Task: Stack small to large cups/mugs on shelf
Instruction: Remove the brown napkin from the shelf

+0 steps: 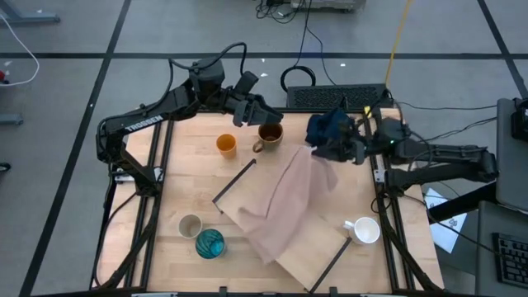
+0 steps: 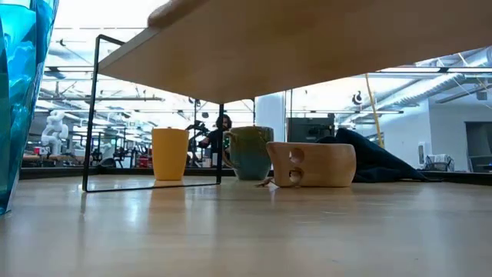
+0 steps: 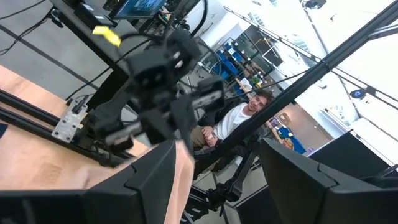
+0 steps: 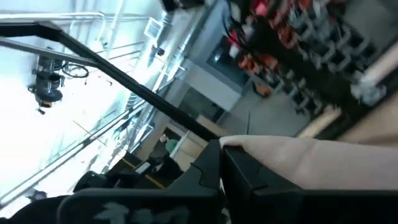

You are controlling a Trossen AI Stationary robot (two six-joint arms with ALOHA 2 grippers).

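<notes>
1. My right gripper [image 4: 221,155] is clenched on the pink cloth [image 1: 285,206] draped over the shelf [image 1: 233,183]. I should lift it fully clear first.
2. My left gripper [image 1: 254,107] hangs released beside the brown mug [image 1: 270,134], with the orange cup [image 1: 226,145] nearby.

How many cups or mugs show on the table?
6: orange cup and dark brown mug at the far side, beige-grey cup and teal cup near-left, white mug near-right, wooden cup under the shelf. The pink cloth may hide another.
</notes>
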